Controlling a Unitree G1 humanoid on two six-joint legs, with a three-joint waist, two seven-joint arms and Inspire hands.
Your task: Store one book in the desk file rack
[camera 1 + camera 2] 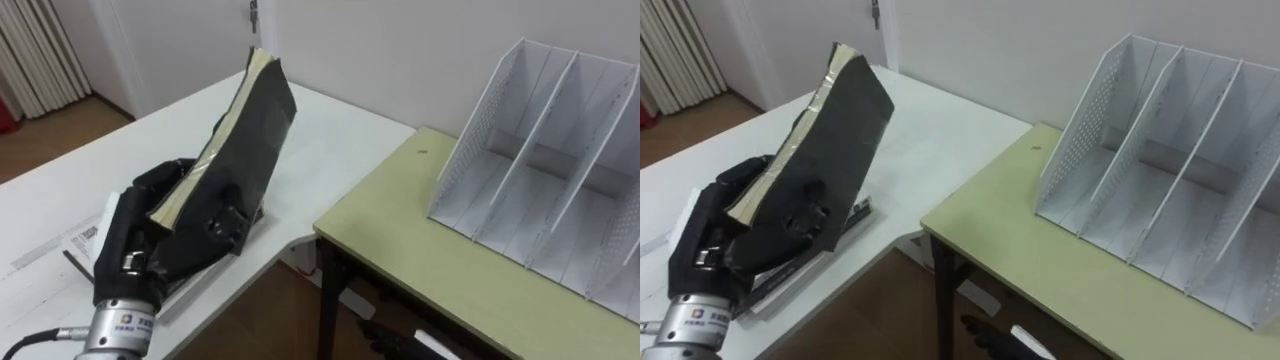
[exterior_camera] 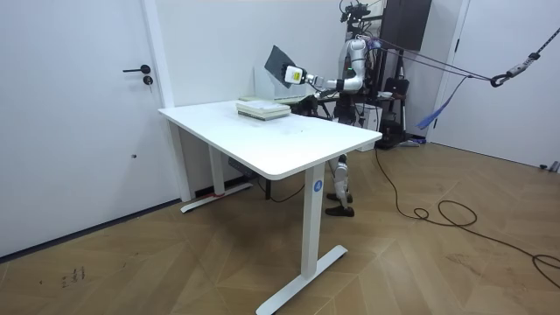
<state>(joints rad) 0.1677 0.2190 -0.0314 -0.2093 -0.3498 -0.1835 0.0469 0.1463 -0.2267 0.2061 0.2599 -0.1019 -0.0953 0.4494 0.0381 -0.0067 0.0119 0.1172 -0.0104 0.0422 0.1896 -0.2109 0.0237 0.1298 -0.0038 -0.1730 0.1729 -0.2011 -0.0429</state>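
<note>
My left hand (image 1: 128, 245) is shut on the lower end of a black book (image 1: 250, 130) with cream page edges. The book is tilted up, its top end leaning toward the far wall, above the white table (image 1: 335, 135). The white file rack (image 1: 540, 170), with several upright slots, stands to the right on the green desk (image 1: 420, 240), well apart from the book. In the room view the book (image 2: 280, 63) is raised above the table's far side, with the left hand (image 2: 298, 76) under it.
A low stack of books and papers (image 2: 262, 108) lies on the white table beneath the hand. The white table meets the green desk edge to edge. A white door (image 2: 87, 114) is on the room view's left.
</note>
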